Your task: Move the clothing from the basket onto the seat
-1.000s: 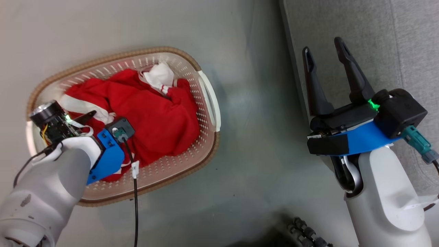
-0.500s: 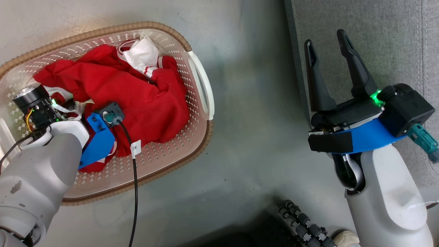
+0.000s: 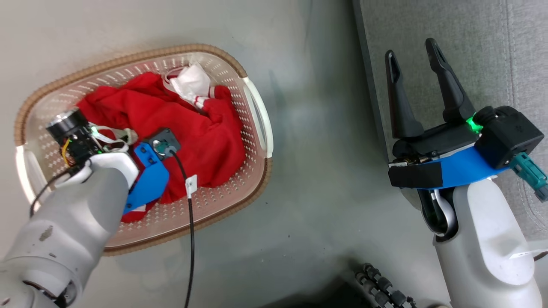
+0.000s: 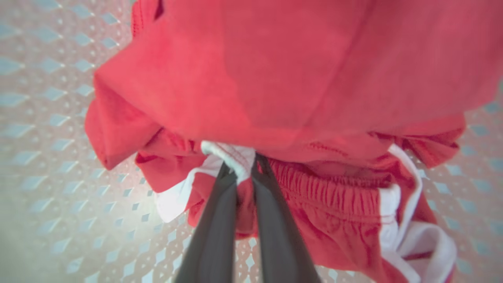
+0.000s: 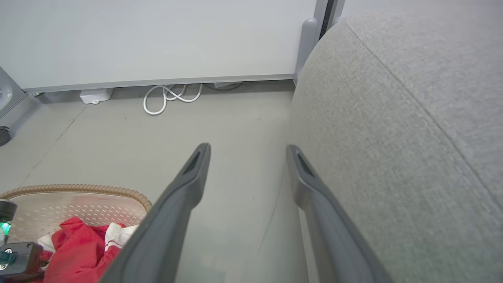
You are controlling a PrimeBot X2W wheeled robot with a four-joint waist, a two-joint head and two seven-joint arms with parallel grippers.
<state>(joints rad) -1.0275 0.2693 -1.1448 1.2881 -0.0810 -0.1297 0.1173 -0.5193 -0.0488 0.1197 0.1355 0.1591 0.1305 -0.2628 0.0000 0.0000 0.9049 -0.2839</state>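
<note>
1. The clothing (image 3: 201, 137) lies heaped in the basket (image 3: 128, 57), which stands on the floor (image 3: 317, 171) at 9 o'clock in the head view.
2. The left gripper (image 4: 245, 165) reaches down into the basket at the heap's 8 o'clock edge. Its fingers are pinched together on a fold of white trim and red fabric, just beside the gathered waistband.
3. A white piece with red stripes sits at the heap's 12 o'clock end.
4. The seat (image 3: 471, 42) takes up the 1 to 3 o'clock part of the head view, well apart from the basket, with floor between them.
5. The right gripper (image 3: 411, 51) hangs at 3 o'clock over the seat's edge. Its fingers are spread wide, point to 12 o'clock and hold nothing.
6. A black cable (image 3: 190, 239) runs from the left wrist toward 6 o'clock, across the basket's rim.
7. In the right wrist view, a white cord (image 5: 169, 96) lies coiled on the floor at 11 o'clock, at the lower edge of a white panel.
</note>
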